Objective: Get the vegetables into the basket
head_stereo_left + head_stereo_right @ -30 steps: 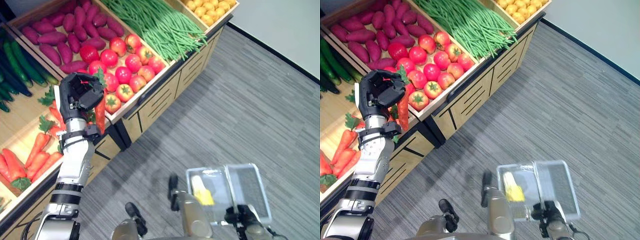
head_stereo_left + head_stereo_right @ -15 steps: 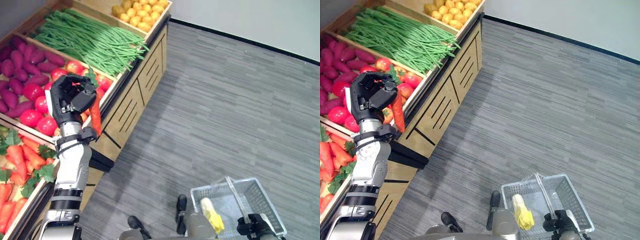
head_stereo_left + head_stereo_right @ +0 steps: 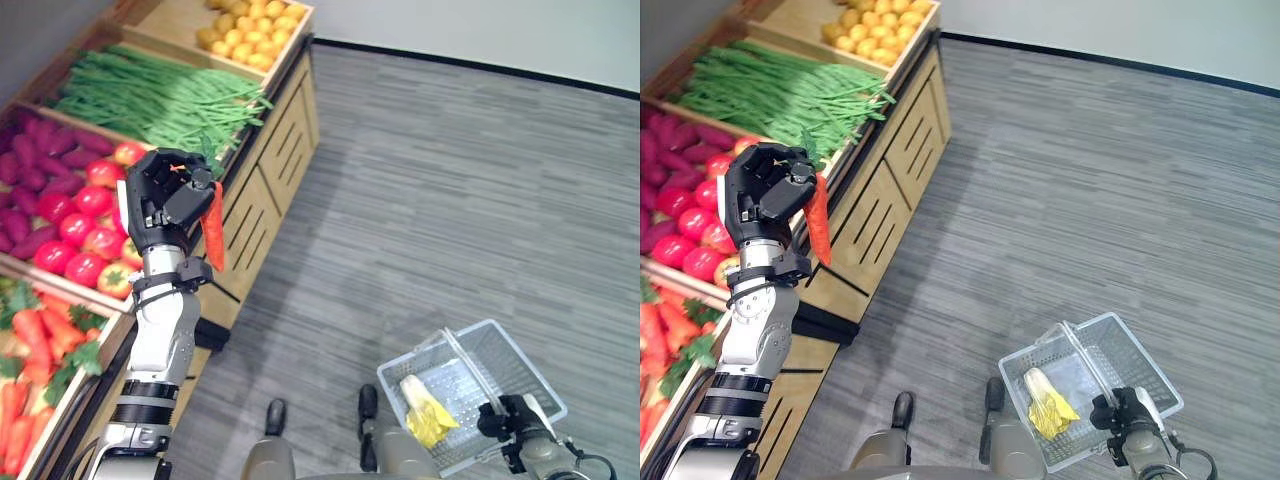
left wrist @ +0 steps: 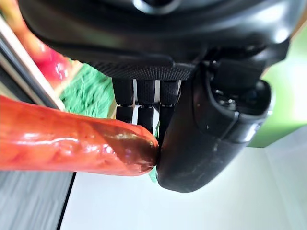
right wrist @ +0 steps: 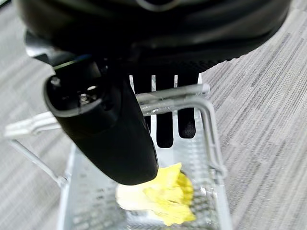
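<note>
Along our left side runs the wooden produce stand [image 3: 262, 130], its bins holding green beans [image 3: 150, 95], tomatoes [image 3: 75, 215], purple sweet potatoes [image 3: 35, 165], small yellow fruit [image 3: 245, 22] and, nearest us, more carrots [image 3: 30, 350]. To our right and low, well apart from the stand, we carry the plastic basket [image 3: 505, 352] over the grey floor [image 3: 450, 180]; our right hand [image 3: 1118, 412] is curled round its handle [image 5: 168, 98], as the right wrist view shows. One pale yellow leafy vegetable [image 3: 425, 412] already lies inside.

Our left hand [image 3: 165, 200] is raised beside the stand's edge, clenched on a carrot [image 3: 213, 225] at its leafy top end, so that the orange root hangs tip down. In the left wrist view the thumb [image 4: 211, 134] presses the thick end against the fingers [image 4: 144, 103].

We judge the carrot stiff, light and smooth-skinned, perhaps a little slick, and not fragile. Held at one end it can swing or pivot in the pinch, so we would rather grip the thick shoulder just under the greens than the soft leaves. It has yet to cross to the basket; a low release should suit it.
</note>
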You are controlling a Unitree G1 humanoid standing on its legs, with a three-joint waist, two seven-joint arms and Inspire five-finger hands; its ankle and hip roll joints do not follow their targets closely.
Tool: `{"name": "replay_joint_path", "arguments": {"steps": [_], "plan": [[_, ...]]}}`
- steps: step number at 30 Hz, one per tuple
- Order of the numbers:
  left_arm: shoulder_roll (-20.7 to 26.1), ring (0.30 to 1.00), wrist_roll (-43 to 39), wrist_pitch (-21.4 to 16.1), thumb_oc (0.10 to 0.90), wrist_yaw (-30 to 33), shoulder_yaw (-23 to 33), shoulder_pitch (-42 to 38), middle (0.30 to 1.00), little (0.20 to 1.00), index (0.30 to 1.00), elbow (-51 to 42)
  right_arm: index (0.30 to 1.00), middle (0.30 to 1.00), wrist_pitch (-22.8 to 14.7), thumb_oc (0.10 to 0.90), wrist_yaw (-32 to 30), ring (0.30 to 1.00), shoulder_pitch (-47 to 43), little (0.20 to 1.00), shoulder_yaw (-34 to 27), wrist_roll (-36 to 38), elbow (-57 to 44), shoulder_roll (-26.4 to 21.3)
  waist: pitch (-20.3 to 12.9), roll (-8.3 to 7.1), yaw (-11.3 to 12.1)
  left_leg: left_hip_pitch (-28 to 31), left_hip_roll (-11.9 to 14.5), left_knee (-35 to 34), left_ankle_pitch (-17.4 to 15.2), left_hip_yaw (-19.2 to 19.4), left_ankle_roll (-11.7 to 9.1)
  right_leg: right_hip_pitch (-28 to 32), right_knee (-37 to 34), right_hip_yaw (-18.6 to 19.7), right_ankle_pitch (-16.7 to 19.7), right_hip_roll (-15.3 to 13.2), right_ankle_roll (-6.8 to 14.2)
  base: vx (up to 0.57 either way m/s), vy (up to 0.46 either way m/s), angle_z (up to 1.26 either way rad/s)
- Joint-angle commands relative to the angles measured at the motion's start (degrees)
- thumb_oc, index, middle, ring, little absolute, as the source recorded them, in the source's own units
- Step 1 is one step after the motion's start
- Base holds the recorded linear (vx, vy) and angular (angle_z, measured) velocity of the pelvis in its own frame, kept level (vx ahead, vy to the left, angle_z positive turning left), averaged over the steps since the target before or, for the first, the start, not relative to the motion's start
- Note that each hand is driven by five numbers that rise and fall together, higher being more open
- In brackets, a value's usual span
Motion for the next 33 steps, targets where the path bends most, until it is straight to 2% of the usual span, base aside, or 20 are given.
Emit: {"name": "replay_joint_path", "arguments": {"steps": [1, 8, 9, 10, 12, 13, 14, 15, 16, 20, 24, 29, 30, 33], "plan": [[3.55, 0.300, 1.75, -7.19, 0.400, -0.92, 1.79, -4.77, 0.300, 0.300, 0.300, -6.87, 0.300, 0.300, -0.62, 0.400, -2.37, 0.300, 2.62, 0.300, -0.20, 2.54, -0.38, -3.42, -2.10, -1.48, -0.59, -0.78, -2.14, 0.37, 2.51, 3.45, 1.54, 2.26, 4.42, 4.00, -5.33, -5.75, 6.47, 0.05, 0.256, -0.16], [4.88, 0.300, 1.82, -7.58, 0.400, -2.00, 1.21, -4.57, 0.300, 0.300, 0.300, -7.26, 0.300, 0.300, -0.42, 0.400, -1.47, 0.300, 2.91, 0.300, -0.14, 2.39, -0.82, -1.51, -2.95, -2.82, -1.37, 0.48, -4.71, 2.20, -1.27, 8.82, 3.39, 0.28, 3.38, 8.48, -1.55, -8.74, 9.42, 0.02, 0.235, -0.41], [5.00, 0.300, 1.73, -7.64, 0.400, -2.21, 1.10, -4.52, 0.300, 0.300, 0.300, -7.05, 0.300, 0.300, -0.41, 0.400, -1.46, 0.300, 2.81, 0.300, -0.17, 2.40, -0.77, -1.31, -2.89, -3.05, -1.55, 0.65, -5.14, 2.36, -1.71, 9.64, 3.66, -0.11, 3.03, 9.08, -0.04, -9.24, 9.97, -0.04, 0.138, -0.30], [5.48, 0.300, 1.82, -7.79, 0.400, -2.42, 1.27, -4.15, 0.300, 0.300, 0.300, -7.18, 0.300, 0.300, -0.41, 0.400, -1.57, 0.300, 2.29, 0.300, -0.20, 2.27, -0.71, -0.87, -2.80, -3.38, -1.68, 1.05, -5.65, 2.13, -2.05, 11.48, 3.96, -1.18, 2.27, 9.49, 3.76, -10.28, 11.12, -0.04, 0.138, -0.25], [5.87, 0.300, 1.79, -7.78, 0.400, -2.59, 1.35, -3.75, 0.300, 0.300, 0.300, -7.29, 0.300, 0.300, -0.43, 0.400, -1.52, 0.300, 2.02, 0.300, 0.07, 2.10, -0.97, -0.44, -2.69, -3.45, -1.25, 1.31, -5.39, 1.94, -1.98, 12.92, 4.04, -1.79, 2.11, 9.45, 4.90, -10.57, 11.48, -0.04, 0.083, -0.55], [6.43, 0.300, 1.88, -7.66, 0.400, -2.56, 1.39, -3.36, 0.300, 0.300, 0.300, -7.20, 0.300, 0.300, -0.46, 0.400, -1.55, 0.300, 2.01, 0.300, 0.26, 2.01, -1.30, -0.14, -2.42, -3.32, -0.83, 1.83, -4.98, 2.02, -2.27, 14.09, 4.21, -1.87, 2.69, 7.75, 4.85, -10.83, 11.25, -0.04, 0.053, -0.67], [6.48, 0.300, 1.88, -7.66, 0.400, -2.57, 1.40, -3.40, 0.300, 0.300, 0.300, -7.19, 0.300, 0.300, -0.44, 0.400, -1.55, 0.300, 1.98, 0.300, 0.26, 2.01, -1.32, -0.10, -2.55, -3.43, -0.72, 1.65, -5.02, 1.90, -1.99, 14.25, 4.21, -2.15, 2.59, 7.92, 5.11, -10.83, 11.21, -0.09, 0.136, -0.91], [7.28, 0.300, 2.38, -7.11, 0.400, -2.97, 1.41, -2.94, 0.300, 0.300, 0.300, -7.48, 0.300, 0.300, -0.56, 0.400, -1.61, 0.300, 1.99, 0.300, 0.18, 2.00, -0.88, 0.10, -2.71, -2.52, 0.48, 2.26, -4.01, 1.18, -1.54, 16.59, 4.87, -0.72, 7.12, 1.66, 1.46, -11.29, 10.38, -0.11, 0.138, -0.98], [7.11, 0.300, 2.31, -6.49, 0.400, -3.59, 1.61, -2.20, 0.300, 0.300, 0.300, -8.10, 0.300, 0.300, -0.59, 0.400, -1.57, 0.300, 2.36, 0.300, 0.02, 1.88, -1.06, 0.11, -3.75, -2.33, 1.13, 3.46, -3.58, -0.55, -0.63, 18.48, 4.70, 1.14, 9.04, -1.27, -0.20, -11.48, 10.24, -0.10, 0.141, -1.14], [7.42, 0.300, 2.49, -6.31, 0.400, -4.25, 1.74, -1.46, 0.300, 0.300, 0.300, -8.06, 0.300, 0.300, -0.90, 0.400, -1.79, 0.300, 3.10, 0.300, -0.32, 1.87, -1.85, -0.39, -5.01, -3.16, 1.53, 5.11, -3.90, -2.98, 0.47, 20.04, 4.14, 2.45, 4.86, -1.66, 0.86, -11.16, 10.67, 0.03, -0.065, -0.57], [6.63, 0.300, 1.99, -5.70, 0.400, -5.61, 0.87, -0.69, 0.300, 0.300, 0.300, -7.59, 0.300, 0.300, -1.56, 0.400, -2.58, 0.300, 2.34, 0.300, -1.13, 2.35, -4.43, -2.62, -6.41, -3.34, 1.06, 6.99, -2.86, -4.83, 1.71, 20.82, 2.84, 4.71, -2.68, -1.05, 1.10, -9.28, 10.47, 0.06, -0.170, -0.25], [5.78, 0.300, 0.77, -5.27, 0.400, -7.56, -1.11, 0.28, 0.300, 0.300, 0.300, -8.05, 0.300, 0.300, -2.47, 0.400, -4.00, 0.300, 0.68, 0.300, -2.16, 2.39, -9.83, -6.66, -7.64, -2.78, 0.84, 7.93, -1.78, -7.25, 3.86, 20.61, 1.59, 6.09, -6.07, -1.31, 1.85, -7.92, 10.19, 0.02, -0.168, -0.13], [5.35, 0.300, 0.28, -4.74, 0.400, -9.15, -3.05, 0.42, 0.300, 0.300, 0.300, -8.03, 0.300, 0.300, -3.18, 0.400, -4.48, 0.300, -0.54, 0.300, -2.30, 2.17, -15.33, -9.17, -8.44, -2.14, 0.64, 8.04, -1.32, -7.85, 4.46, 20.55, 1.12, 6.48, -7.20, -1.62, 1.99, -7.57, 10.15, 0.00, -0.152, -0.05], [4.92, 0.300, -0.03, -4.09, 0.400, -10.34, -4.72, 0.58, 0.300, 0.300, 0.300, -8.22, 0.300, 0.300, -3.82, 0.400, -4.34, 0.300, -0.93, 0.300, -2.43, 2.27, -21.52, -10.40, -9.18, -1.78, 0.42, 8.13, -1.02, -8.02, 4.84, 20.80, 0.89, 6.40, -7.29, -1.49, 2.13, -7.37, 10.04, 0.00, -0.066, 0.03]]}}
